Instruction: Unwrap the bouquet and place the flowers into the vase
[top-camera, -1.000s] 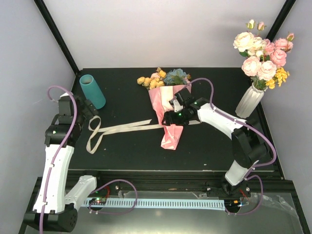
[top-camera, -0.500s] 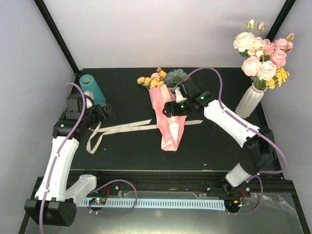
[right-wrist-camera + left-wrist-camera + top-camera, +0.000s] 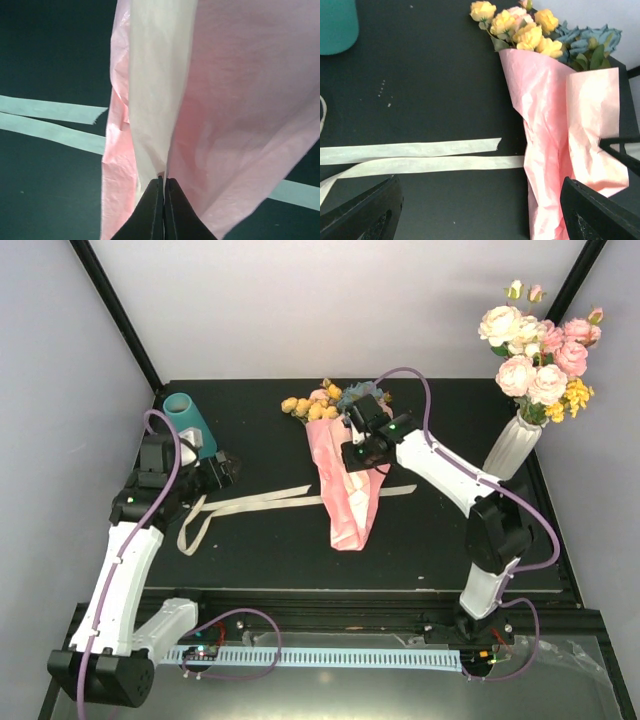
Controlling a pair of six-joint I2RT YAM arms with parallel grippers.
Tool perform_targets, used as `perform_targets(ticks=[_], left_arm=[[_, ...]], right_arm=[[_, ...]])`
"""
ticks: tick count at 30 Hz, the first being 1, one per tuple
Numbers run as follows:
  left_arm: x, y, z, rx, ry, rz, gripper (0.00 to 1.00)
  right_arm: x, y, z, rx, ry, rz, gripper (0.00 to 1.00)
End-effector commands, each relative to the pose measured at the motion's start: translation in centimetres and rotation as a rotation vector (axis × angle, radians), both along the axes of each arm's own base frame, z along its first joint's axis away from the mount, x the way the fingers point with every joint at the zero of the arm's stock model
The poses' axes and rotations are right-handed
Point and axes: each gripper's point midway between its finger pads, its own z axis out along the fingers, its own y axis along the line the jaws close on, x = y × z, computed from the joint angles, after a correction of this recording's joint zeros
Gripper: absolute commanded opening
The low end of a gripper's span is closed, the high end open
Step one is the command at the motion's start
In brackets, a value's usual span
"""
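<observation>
Small bouquet point(image 3: 345, 502), yellow/blue/pink fake blooms in crinkled pink paper cone, lies mid-table, heads at 12 o'clock. Beige ribbon point(image 3: 250, 505) lies untied, trailing toward 9. R gripper point(image 3: 164, 181) pinched tight on a paper fold. L gripper point(image 3: 222, 472) spread wide nr teal tapered vase point(image 3: 188, 418) at 10.

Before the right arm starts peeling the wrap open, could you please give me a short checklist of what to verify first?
1. The ribbon is off the bouquet: ok; it lies loose on the table.
2. Grip of the right gripper: ok; shut on a fold of the pink paper.
3. The left gripper is free to help: ok; open, holding nothing.
4. The flowers are out of the paper: not ok; stems wrapped.
5. The vase is upright and unobstructed: cannot tell fully; upright, but the left arm partly hides it.
</observation>
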Motion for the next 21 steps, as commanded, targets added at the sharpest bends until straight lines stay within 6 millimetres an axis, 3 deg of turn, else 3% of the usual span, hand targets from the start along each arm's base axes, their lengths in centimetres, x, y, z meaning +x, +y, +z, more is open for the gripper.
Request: perform_targets(ticks=[1, 8, 13, 20, 21], left_arm=[[-0.1, -1.9, -0.1, -0.022, -0.018, -0.096, 0.88], [0.3, -6.2, -1.0, -0.017, 0.006, -0.243, 0.86], [0.9, -10.0, -2.5, 0.012, 0.055, -0.357, 0.86], [1.5, -14.4, -5.3, 0.077, 0.078, -0.489, 0.83], [1.7, -14.9, -6.5, 0.086, 0.11, -0.503, 0.83]], right_arm=[[0.4, -1.8, 2.4, -0.068, -0.071, -0.035, 0.02], [-2.1, -7.8, 4.2, -0.209, -0.127, -0.181, 0.02], [-5.0, -12.9, 2.6, -0.301, -0.099, -0.321, 0.02], [-8.5, -16.8, -0.5, -0.348, -0.024, -0.458, 0.02], [-8.9, -17.2, -1.1, -0.36, -0.009, -0.473, 0.02]])
